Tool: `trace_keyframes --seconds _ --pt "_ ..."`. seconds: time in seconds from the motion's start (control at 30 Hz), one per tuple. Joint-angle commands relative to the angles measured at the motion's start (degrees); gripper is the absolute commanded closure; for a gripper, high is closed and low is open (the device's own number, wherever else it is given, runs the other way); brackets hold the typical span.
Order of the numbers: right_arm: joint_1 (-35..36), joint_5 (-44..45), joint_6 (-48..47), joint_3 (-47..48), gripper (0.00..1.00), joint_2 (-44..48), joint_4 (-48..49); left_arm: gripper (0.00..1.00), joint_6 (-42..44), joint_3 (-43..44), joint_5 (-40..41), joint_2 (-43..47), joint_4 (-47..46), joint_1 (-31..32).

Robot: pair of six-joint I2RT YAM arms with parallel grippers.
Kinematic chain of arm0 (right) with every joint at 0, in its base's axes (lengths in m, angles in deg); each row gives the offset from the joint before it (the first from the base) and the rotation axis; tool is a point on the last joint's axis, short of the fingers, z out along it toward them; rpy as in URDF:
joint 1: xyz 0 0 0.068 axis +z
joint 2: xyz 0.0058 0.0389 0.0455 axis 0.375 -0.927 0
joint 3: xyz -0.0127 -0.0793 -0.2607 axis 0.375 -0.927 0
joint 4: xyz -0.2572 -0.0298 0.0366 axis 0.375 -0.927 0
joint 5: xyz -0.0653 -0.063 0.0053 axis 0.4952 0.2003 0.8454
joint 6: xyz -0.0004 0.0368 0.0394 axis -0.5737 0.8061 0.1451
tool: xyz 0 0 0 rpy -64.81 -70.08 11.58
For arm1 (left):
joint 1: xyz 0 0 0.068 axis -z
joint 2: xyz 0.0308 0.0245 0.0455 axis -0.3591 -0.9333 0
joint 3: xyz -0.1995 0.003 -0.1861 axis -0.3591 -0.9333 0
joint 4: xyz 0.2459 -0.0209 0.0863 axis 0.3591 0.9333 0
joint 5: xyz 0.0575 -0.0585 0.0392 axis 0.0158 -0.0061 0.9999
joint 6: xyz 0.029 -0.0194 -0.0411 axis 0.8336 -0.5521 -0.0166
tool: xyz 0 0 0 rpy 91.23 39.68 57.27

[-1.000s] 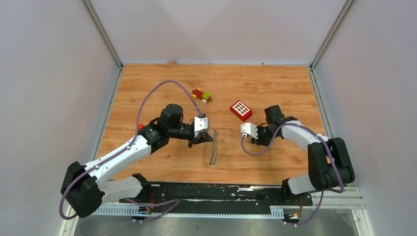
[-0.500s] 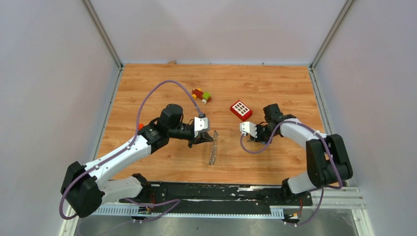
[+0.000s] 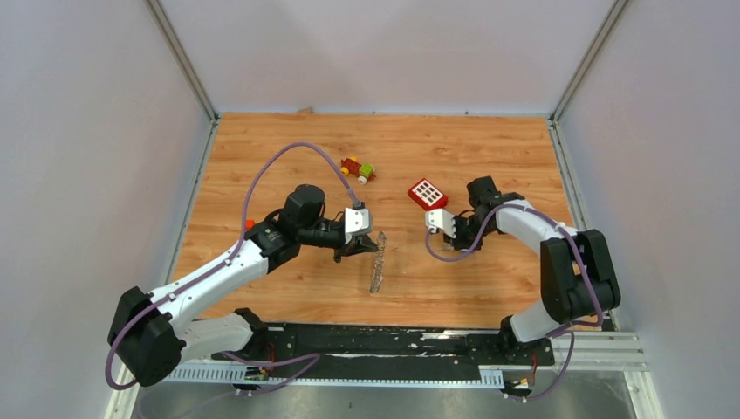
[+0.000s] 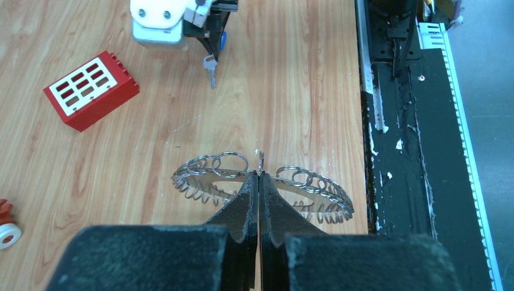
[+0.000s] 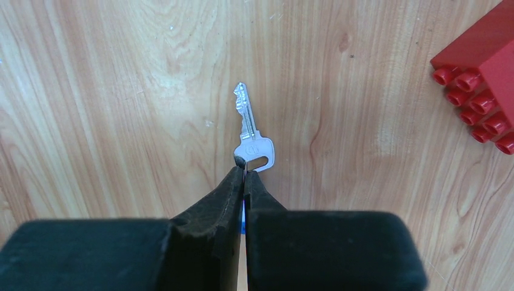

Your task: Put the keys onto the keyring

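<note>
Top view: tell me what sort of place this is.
Likely a robotics lab test cell: a wood-grain tabletop boxed in by plain white panels, with a left arm and right arm bolted along its near edge.

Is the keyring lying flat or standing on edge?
On edge: the top view shows the keyring as a thin strip, pinched by the left gripper.

Bright, even overhead light. Shadows on the table [image 3: 454, 148] were soft and faint. Top view was sharp, walls [image 3: 87, 175] splayed outward at the edges. Wrist views: grain was crisp, near fingers [image 5: 212, 206] were dark and soft-focused, and the key [image 5: 254, 147] glinted mildly.
</note>
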Motion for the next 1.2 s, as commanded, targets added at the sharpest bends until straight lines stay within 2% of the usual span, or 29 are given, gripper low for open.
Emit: trace_keyframes --seconds 0.0,0.6,1.17 --pt "-1.2 -4.8 -0.1 4.6 0.96 -1.8 -5.3 1.00 0.7 2.0 -1.6 0.4 -1.5 0.2" --pt "-2.7 -5.6 1.5 1.8 0.96 -2.0 -2.0 1.00 0.7 2.0 -1.6 0.2 -1.4 0.2" --pt "-2.9 -3.1 1.5 -1.4 0.88 0.2 0.0 1.00 0.7 2.0 -1.8 0.4 -1.4 0.2"
